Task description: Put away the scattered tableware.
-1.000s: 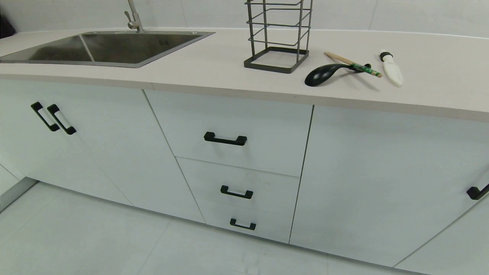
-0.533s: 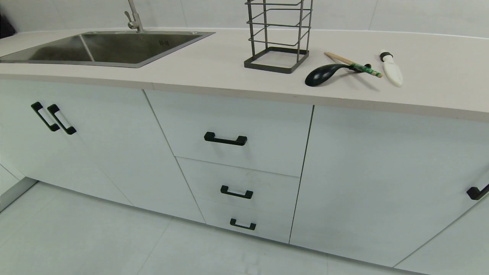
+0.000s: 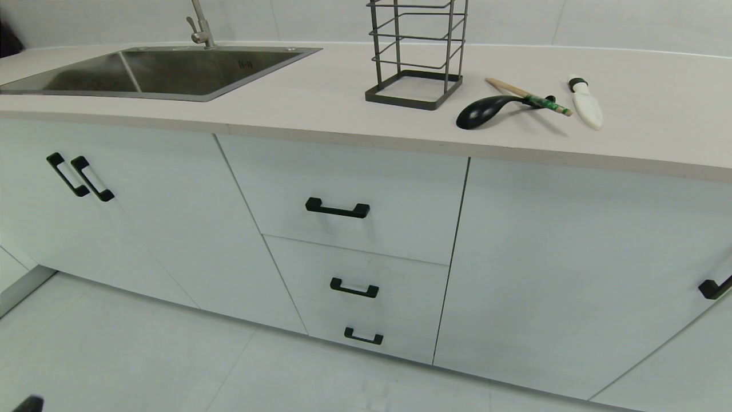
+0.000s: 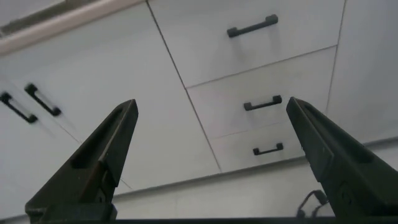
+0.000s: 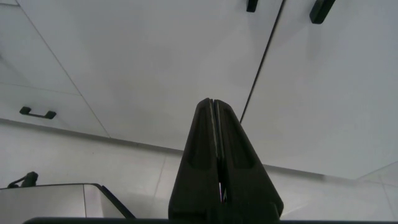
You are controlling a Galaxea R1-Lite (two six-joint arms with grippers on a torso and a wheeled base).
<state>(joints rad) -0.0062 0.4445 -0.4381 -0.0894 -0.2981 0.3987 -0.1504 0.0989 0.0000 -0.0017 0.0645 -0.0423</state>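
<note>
**Tableware lay loose on the counter; both grippers faced the cabinet fronts**

In the head view, three pieces lay on the pale countertop (image 3: 320, 109), to the right of an upright wire rack (image 3: 414, 57). The black spoon (image 3: 483, 111) had its bowl toward the front edge and its handle running back and to the right. The handle met the green end of the chopsticks (image 3: 529, 97). These lay on a diagonal, bare wooden end toward the wall. Near them on the right, the white utensil (image 3: 587, 105) pointed its black-collared end at the wall and its rounded end forward. The sink (image 3: 160, 68) sat well apart on the left.

The wrist views took in the cabinetry below. The left gripper (image 4: 211, 104) had its fingers spread wide, framing the three stacked drawer handles (image 4: 262, 104). The right gripper (image 5: 213, 106) had its fingers pressed together on nothing, before plain cabinet doors (image 5: 155, 56) and floor.
</note>
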